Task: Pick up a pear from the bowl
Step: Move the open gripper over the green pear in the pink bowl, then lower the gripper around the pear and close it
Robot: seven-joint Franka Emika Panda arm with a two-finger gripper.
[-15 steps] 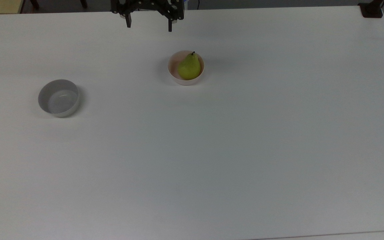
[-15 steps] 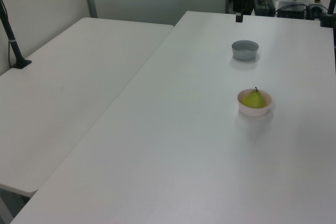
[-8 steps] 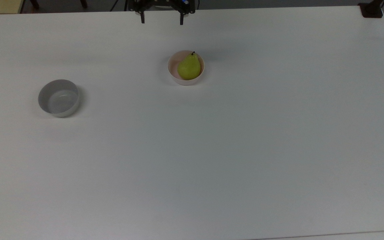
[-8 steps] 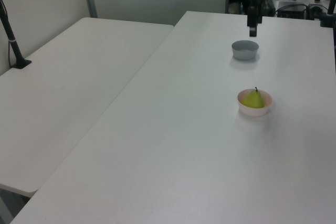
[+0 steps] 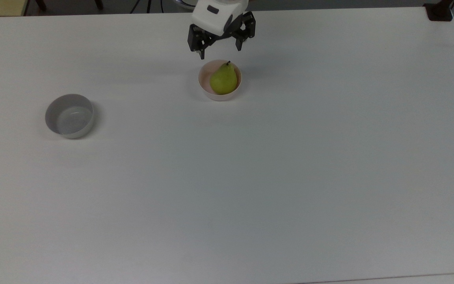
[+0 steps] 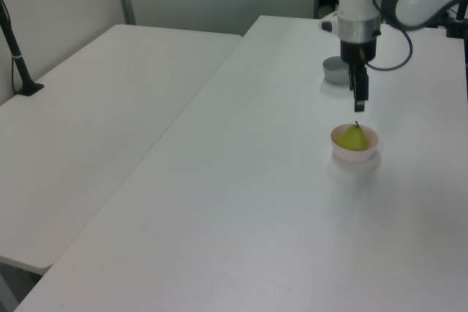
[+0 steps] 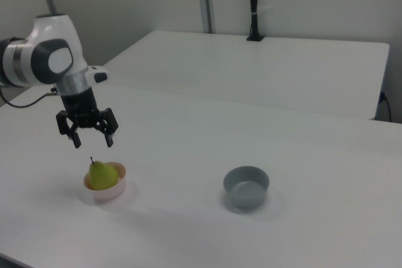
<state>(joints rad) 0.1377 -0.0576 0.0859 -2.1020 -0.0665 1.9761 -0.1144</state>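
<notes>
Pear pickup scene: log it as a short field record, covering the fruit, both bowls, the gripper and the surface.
pear: yellow-green pear, stem up, sitting in the pink bowl
pink bowl: pink bowl, on the table
grey bowl: grey bowl, holds nothing, well apart from the pink bowl, to the top view's left of it
gripper: gripper, fingers open, pointing down, above the pear, not touching it
table: white table

text: none legible | labels: none | brands: none | numbers: none
</notes>
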